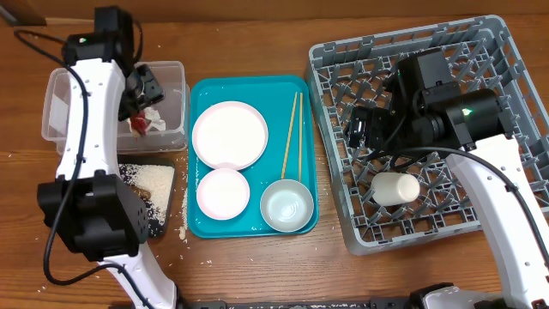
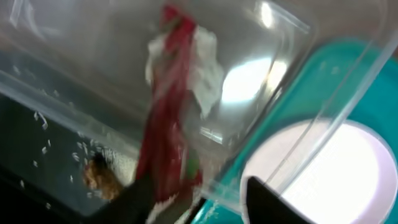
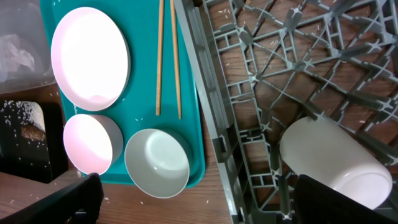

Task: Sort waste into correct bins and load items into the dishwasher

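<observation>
My left gripper (image 1: 141,94) hangs open over the clear tub (image 1: 60,103). The white paper scrap (image 1: 156,118) lies in the tub just past its fingers (image 2: 205,205); the red wrapper (image 2: 168,124) is dropping from them, blurred, beside the left finger. Rice (image 1: 154,178) and a brown lump (image 2: 99,177) lie in the black tray (image 1: 163,215). My right gripper (image 1: 360,129) is open and empty over the grey rack's (image 1: 506,86) front left part. The cup (image 1: 395,187) lies on its side in the rack. The plate (image 1: 229,134), two bowls (image 1: 223,193) (image 1: 287,206) and chopsticks (image 1: 292,133) lie on the teal tray (image 1: 257,86).
Loose rice grains (image 1: 183,215) lie on the wooden table between the black tray and the teal tray. The left arm's base covers part of the black tray. The rack's wall (image 3: 205,93) runs close along the teal tray's right edge.
</observation>
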